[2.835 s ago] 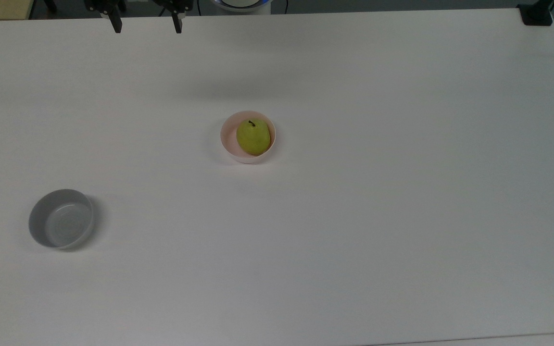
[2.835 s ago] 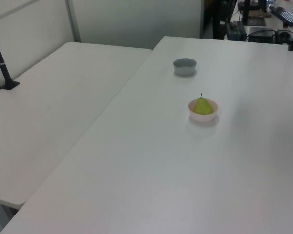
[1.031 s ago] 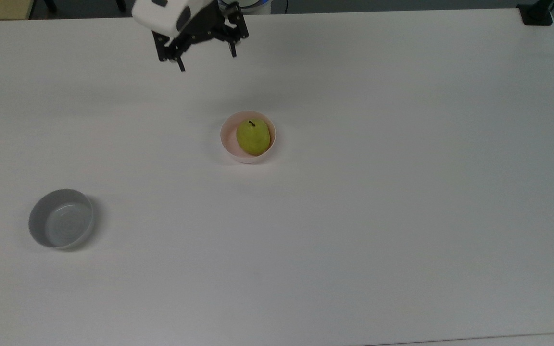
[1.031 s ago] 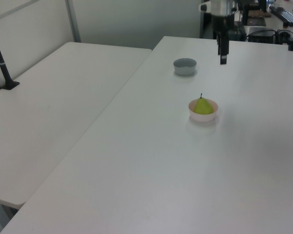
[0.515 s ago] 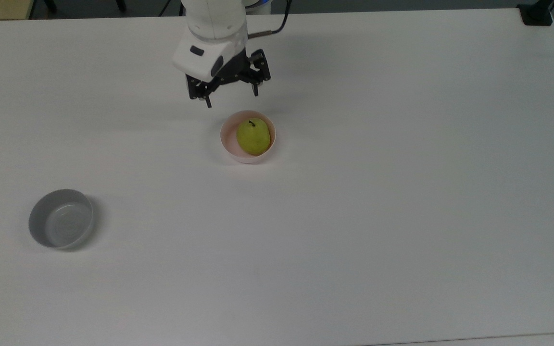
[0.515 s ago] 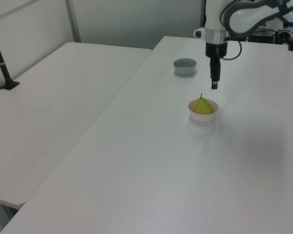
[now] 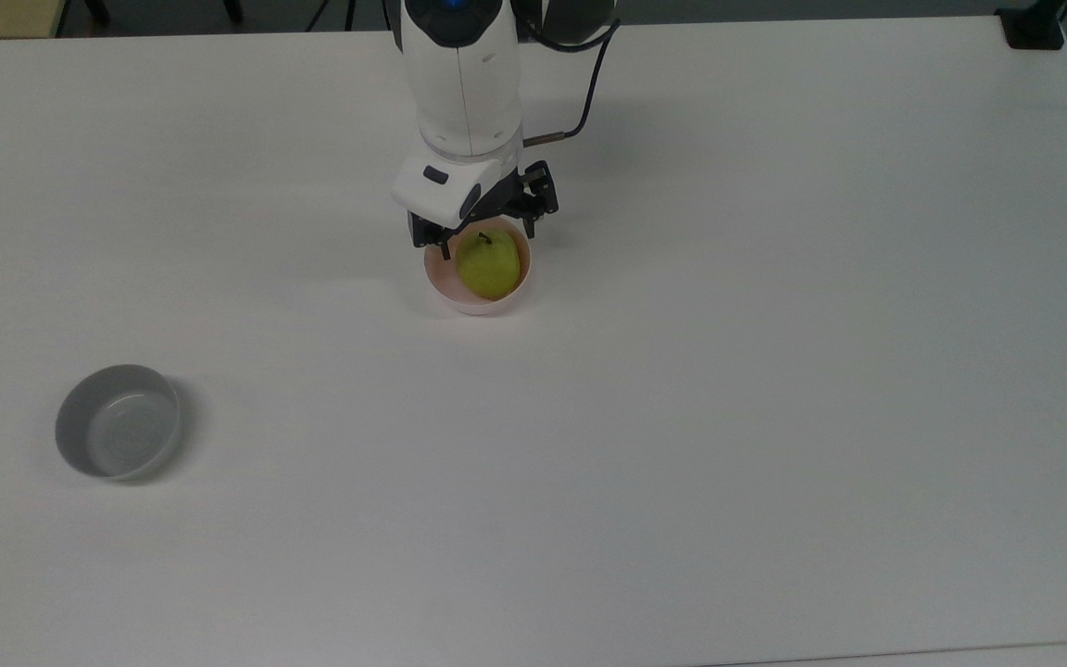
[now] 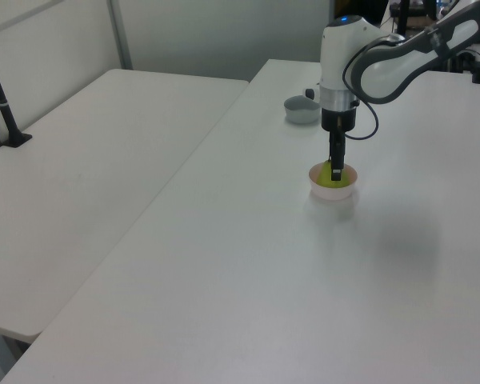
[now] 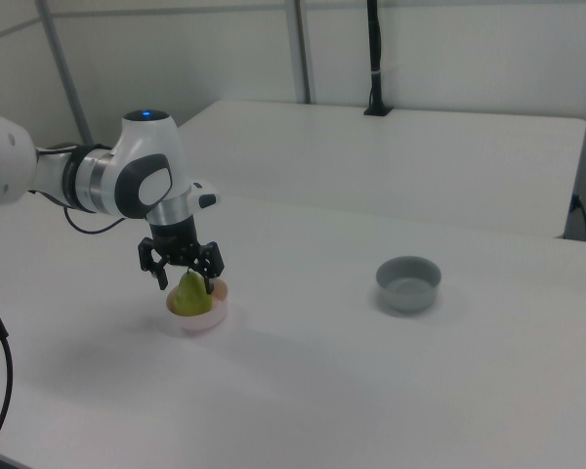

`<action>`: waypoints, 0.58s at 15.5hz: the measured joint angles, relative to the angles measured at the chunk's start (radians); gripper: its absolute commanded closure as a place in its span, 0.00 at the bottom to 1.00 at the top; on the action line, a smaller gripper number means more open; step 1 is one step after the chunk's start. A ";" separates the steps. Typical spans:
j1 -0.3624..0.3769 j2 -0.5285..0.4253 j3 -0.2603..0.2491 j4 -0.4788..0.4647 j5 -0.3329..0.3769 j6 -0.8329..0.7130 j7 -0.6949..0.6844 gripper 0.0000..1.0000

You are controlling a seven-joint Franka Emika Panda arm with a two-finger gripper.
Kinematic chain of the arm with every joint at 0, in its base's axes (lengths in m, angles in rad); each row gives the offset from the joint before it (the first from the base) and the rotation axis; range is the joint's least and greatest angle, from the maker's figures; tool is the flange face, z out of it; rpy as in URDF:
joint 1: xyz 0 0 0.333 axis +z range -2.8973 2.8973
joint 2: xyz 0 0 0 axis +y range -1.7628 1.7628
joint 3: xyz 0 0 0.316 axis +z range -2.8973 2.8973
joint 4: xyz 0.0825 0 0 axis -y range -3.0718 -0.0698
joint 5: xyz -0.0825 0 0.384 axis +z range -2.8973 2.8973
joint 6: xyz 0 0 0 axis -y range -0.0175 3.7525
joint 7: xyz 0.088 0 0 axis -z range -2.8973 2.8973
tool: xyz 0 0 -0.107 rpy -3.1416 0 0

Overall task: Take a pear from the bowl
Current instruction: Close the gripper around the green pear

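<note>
White desk point(image 7: 774, 389), broad and mostly bare, carries everything

Arm point(image 7: 461, 83) reaches in from the top view's upper edge, wrist pointing straight down over the pink bowl

Grey bowl point(image 7: 118, 433) sits well apart toward the top view's lower left; not involved

Bowl point(image 7: 478, 301), pale pink, near the desk's middle. The pear point(image 7: 489, 266) lies inside it, yellow-green, stem end toward the top view's upper side, resting on the bowl floor and leaning toward the wall on the top view's right

End effector point(image 9: 187, 277) is spread wide, one finger to each side of the pear's upper part as the right view shows it. The tips hang at about the level of the pear's top, near the bowl rim. No contact with the fruit can be made out; in the left view the fingers point(image 8: 335, 165) line up directly above the pear point(image 8: 326, 183)

Progress, as a judgement: the approach looks essentially done, with the end effector centred over the target. Grasp and lift are not yet done. What is left is likely a short descent so the fingers bracket the pear's body, a closing squeeze, then a lift clear of the bowl. The rim sits close to the fingertips, so the descent could clip it
</note>
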 measured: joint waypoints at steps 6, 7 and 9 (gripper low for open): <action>0.000 0.011 0.000 0.000 0.000 0.003 0.000 0.84; 0.000 0.010 0.000 0.001 0.000 0.007 0.000 0.85; 0.000 0.012 0.000 0.001 0.000 0.015 0.000 0.90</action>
